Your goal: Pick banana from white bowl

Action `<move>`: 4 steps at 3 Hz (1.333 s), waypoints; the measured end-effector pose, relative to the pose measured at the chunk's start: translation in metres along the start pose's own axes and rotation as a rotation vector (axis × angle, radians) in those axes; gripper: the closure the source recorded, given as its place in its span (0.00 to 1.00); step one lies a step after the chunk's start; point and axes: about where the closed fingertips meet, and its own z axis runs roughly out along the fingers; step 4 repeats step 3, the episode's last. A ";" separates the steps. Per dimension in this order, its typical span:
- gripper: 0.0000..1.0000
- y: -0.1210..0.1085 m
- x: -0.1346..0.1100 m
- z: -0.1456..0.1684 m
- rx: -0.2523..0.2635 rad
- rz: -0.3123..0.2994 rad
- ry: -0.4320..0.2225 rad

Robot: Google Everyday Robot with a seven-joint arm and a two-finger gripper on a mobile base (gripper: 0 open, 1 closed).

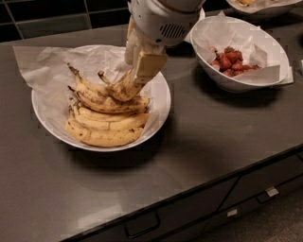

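The wide white bowl (160, 109), lined with crumpled white paper, stands at the left of the dark counter and holds several bananas. My gripper (138, 72) reaches down over the bowl's right side. Its pale fingers (147, 65) are shut on the right end of a short, curved, brown-mottled banana (116, 88). That banana is tilted, with its dark stem pointing up and left, and is raised a little above the pile. The longer, paler bananas (105, 131) lie beneath it. The gripper hides the banana's gripped end.
A deeper white bowl (263, 81) with red fruit stands at the right of the counter. Another bowl (265, 5) shows at the top right edge. Paper (33, 66) spills over the big bowl's left rim. The counter's front edge runs above drawers (142, 223).
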 end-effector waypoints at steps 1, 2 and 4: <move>1.00 -0.003 -0.005 -0.012 0.033 -0.015 -0.009; 1.00 -0.006 -0.014 -0.025 0.064 -0.040 -0.018; 1.00 -0.008 -0.026 -0.035 0.085 -0.073 -0.037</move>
